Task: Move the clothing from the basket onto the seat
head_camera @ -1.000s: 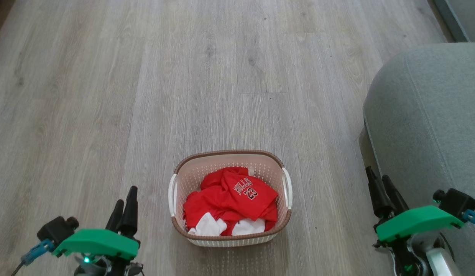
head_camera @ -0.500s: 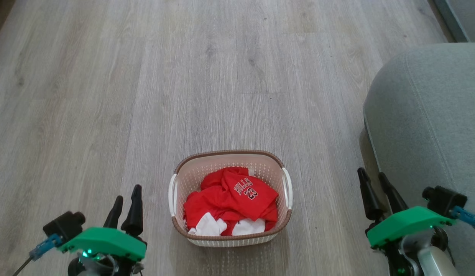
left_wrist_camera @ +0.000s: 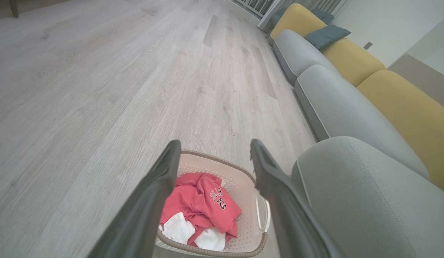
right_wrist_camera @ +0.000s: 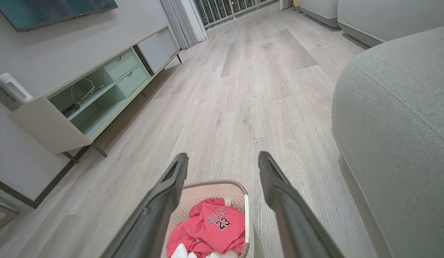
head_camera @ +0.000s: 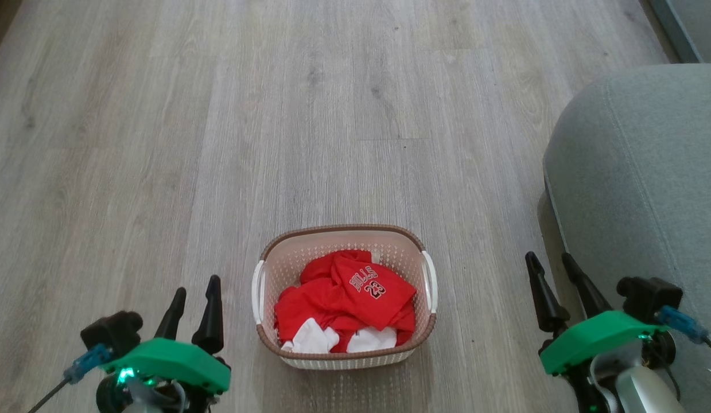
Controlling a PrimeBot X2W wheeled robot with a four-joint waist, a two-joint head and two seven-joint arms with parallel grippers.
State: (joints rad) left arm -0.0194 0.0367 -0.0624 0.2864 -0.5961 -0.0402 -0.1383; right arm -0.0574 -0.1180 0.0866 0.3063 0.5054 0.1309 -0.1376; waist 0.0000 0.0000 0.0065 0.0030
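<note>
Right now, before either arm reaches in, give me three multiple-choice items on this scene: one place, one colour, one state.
1. Where does the basket stand? A) on the wooden floor, to the robot's left of the seat; B) on the seat; C) on a shelf.
2. What colour is most of the clothing? A) blue; B) red; C) green.
3. How are the left gripper and right gripper? A) both shut on cloth; B) one open, one shut; C) both open, empty.
Key: 1 A, it sits on planks beside the seat; 2 B, the heap is mostly red; 3 C, both stand spread, nothing between.
</note>
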